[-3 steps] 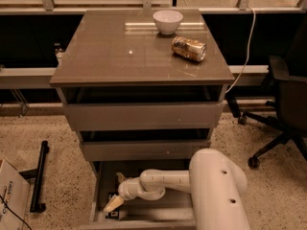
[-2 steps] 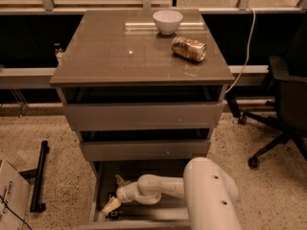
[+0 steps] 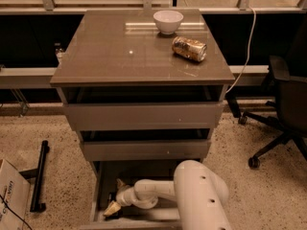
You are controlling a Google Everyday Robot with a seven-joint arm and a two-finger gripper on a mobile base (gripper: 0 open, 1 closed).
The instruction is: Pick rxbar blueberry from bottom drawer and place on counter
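The bottom drawer [image 3: 98, 195] stands pulled out at the foot of the cabinet. My gripper [image 3: 114, 198] is down inside it at its left front, with the white arm [image 3: 158, 191] reaching in from the right. The rxbar blueberry shows in the drawer as a dark packet just beside the gripper's fingers. The counter [image 3: 110, 47] tops the cabinet above.
A white bowl [image 3: 168, 20] and a gold-and-white can [image 3: 189, 48] lying on its side sit at the counter's back right. The two upper drawers [image 3: 144, 116] are ajar. An office chair [image 3: 283, 104] stands to the right, a cardboard box [image 3: 9, 195] and a black stand [image 3: 39, 176] to the left.
The arm's big white link has shifted left and nearer the drawer. The gripper has stayed low at the drawer's left front.
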